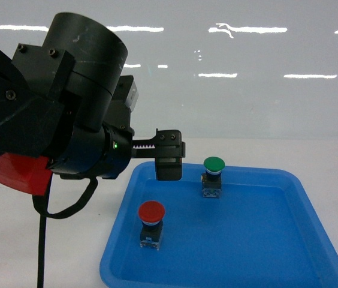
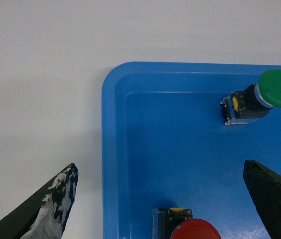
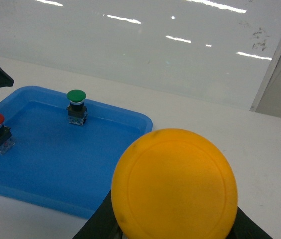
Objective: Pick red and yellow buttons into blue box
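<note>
White desk (image 1: 49,252) spreads under everything, with a pale glossy wall behind it catching streaks of ceiling light. On it lies a shallow blue tray (image 1: 277,252) with rounded corners and a low raised lip; bare desk runs along its lip on the 9 o'clock side in the head view, and in the right wrist view more open desk stretches from the tray's far rounded corner toward 3 o'clock.

Inside the tray, the red button (image 1: 151,223) stands upright near the 9 o'clock lip, cap up on its black body and clear block. The green button (image 1: 213,176) stands upright at about 12 o'clock, close to the far lip and well apart from the red one. Most of the tray floor from centre to 3 and 6 o'clock is bare blue.

The left claw (image 1: 169,157) hangs above the tray's far corner at about 11 o'clock, higher than both buttons and touching neither. In its own wrist view its fingers (image 2: 56,209) are spread wide, one over bare desk outside the lip, the other over the tray floor, with the red cap at 6 o'clock between them.

The right claw (image 3: 175,226) holds the yellow button (image 3: 174,185), its round cap filling the lower frame, dark fingers closed against it from below, over desk beside the tray's near lip.
</note>
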Motion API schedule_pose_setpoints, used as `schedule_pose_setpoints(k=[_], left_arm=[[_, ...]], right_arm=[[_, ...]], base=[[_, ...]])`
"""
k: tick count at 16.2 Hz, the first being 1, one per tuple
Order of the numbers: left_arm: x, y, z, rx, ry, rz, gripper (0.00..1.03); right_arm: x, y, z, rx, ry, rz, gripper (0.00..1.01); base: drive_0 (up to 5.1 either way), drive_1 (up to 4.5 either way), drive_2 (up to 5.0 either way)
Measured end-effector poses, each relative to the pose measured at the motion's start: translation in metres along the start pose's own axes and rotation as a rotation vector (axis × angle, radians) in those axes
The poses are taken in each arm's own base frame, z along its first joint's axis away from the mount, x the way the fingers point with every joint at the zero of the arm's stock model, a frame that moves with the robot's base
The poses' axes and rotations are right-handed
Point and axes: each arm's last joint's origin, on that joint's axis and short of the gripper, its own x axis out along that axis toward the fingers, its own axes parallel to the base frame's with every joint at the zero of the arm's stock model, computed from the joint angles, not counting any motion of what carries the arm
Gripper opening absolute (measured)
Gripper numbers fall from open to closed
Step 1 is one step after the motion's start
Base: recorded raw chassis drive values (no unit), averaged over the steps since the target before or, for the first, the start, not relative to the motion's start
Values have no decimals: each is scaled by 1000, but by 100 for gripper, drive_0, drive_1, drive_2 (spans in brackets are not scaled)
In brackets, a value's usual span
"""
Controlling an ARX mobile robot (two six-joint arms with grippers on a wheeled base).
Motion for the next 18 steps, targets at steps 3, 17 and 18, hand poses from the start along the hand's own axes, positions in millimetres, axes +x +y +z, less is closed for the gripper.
schedule_pose_setpoints(k=[3, 17, 18], left_arm=[[1, -6, -7, -53, 56, -34, 98], [32, -17, -55, 11, 112, -68, 97], [32, -17, -58, 13, 116, -65, 88]], right_arm=[[0, 0, 0, -1, 0, 0, 25], [0, 0, 0, -1, 0, 0, 25], [0, 0, 0, -1, 0, 0, 25]], base=[[0, 0, 0], [0, 0, 0], [0, 0, 0]])
